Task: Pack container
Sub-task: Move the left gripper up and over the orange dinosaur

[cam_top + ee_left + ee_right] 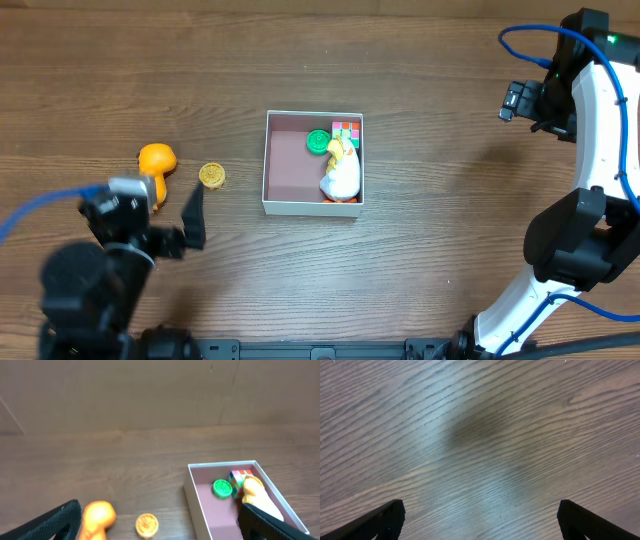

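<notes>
wood table (430,240), container (310,207) of toys (341,178) at centre

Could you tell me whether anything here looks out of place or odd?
Nothing is damaged or spilled. Only the orange toy and the yellow disc lie on the table outside the container, not packed yet.

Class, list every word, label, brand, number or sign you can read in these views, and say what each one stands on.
No text can be read in any view.
The green disc and yellow disc: any marking on their faces is too small and blurred to read.
The container: its white walls show no print.
</notes>
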`<state>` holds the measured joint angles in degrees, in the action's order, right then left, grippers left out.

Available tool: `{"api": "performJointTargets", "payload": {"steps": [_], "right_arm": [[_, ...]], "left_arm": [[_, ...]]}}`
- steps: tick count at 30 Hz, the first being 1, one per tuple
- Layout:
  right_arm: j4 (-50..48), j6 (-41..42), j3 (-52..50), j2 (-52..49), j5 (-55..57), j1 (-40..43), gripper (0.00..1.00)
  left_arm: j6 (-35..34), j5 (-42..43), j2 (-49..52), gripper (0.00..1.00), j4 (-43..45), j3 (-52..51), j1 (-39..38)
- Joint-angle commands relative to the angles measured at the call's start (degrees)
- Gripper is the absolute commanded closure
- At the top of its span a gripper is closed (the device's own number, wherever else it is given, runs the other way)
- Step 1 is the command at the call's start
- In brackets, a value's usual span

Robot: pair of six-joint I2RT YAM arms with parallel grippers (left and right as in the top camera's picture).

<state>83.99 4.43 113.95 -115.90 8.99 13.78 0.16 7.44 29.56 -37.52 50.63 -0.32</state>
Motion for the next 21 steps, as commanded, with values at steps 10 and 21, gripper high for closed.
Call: {"api": "performJointTargets", "payload": {"steps": [10, 21], "right_arm": [[-0.2, 0.2, -0.1, -0.1, -0.1, -0.2, 0.0], [-0.2, 0.2, -0.1, -0.1, -0.1, -0.2, 0.0]], "left_arm": [[9.9, -15.3, 34.0, 0.0, -29.0, 41.6, 0.4], [5.0, -15.3, 56.0, 0.0, -48.7, 49.5, 0.4]]}}
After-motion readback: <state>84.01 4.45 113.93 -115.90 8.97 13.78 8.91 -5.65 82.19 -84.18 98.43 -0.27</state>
